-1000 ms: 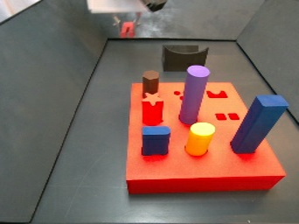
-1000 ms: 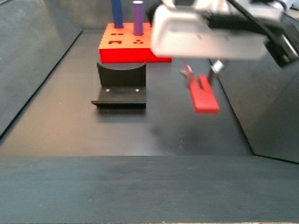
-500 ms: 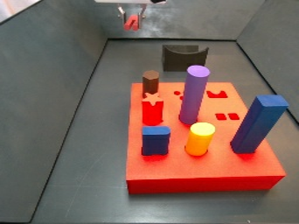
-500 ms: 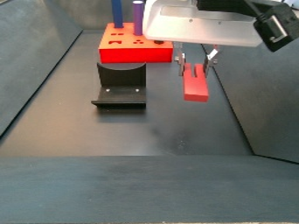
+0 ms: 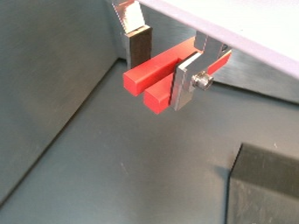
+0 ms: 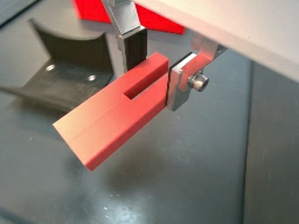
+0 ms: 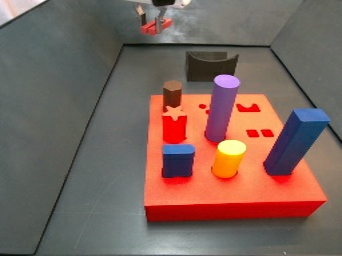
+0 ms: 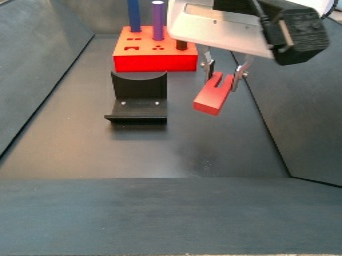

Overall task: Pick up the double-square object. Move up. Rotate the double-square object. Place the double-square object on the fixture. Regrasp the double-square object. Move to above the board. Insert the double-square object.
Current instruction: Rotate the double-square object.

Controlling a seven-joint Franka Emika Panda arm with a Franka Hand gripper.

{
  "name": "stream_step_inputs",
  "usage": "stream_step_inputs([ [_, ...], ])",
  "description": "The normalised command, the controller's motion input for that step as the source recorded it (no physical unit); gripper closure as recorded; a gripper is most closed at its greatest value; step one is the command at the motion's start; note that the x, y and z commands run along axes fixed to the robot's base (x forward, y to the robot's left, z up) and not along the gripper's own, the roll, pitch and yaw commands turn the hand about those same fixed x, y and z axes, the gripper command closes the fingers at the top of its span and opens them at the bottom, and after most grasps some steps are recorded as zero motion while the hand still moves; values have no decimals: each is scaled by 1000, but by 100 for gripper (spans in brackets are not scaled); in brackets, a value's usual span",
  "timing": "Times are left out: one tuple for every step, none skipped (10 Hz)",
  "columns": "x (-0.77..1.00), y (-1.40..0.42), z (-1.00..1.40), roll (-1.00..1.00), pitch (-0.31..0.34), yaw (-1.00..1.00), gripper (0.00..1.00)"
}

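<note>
The gripper (image 8: 223, 72) hangs raised above the floor, fingers (image 6: 184, 80) clamped.

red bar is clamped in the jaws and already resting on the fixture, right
Not quite. The double-square object is clamped in the gripper, jaws shut on it, but it hangs tilted in the air beside the fixture, not resting on it, as a side view shows.

A purple cylinder (image 7: 222, 105), yellow cylinder (image 7: 230, 158) and tall blue block (image 7: 297, 140) stand upright over a dark floor (image 7: 94, 180).
</note>
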Motion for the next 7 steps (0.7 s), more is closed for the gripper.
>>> stream_step_inputs([
  [-2,15,-13,-1,0,-1000,100],
  [-2,15,-13,-1,0,-1000,100],
  [-2,15,-12,-1,0,-1000,100],
  [-2,14,-12,-1,0,-1000,100],
  [-2,15,-12,-2,0,-1000,100],
  [-2,14,-12,-2,0,-1000,100],
  [-2,15,-13,-2,0,-1000,100],
])
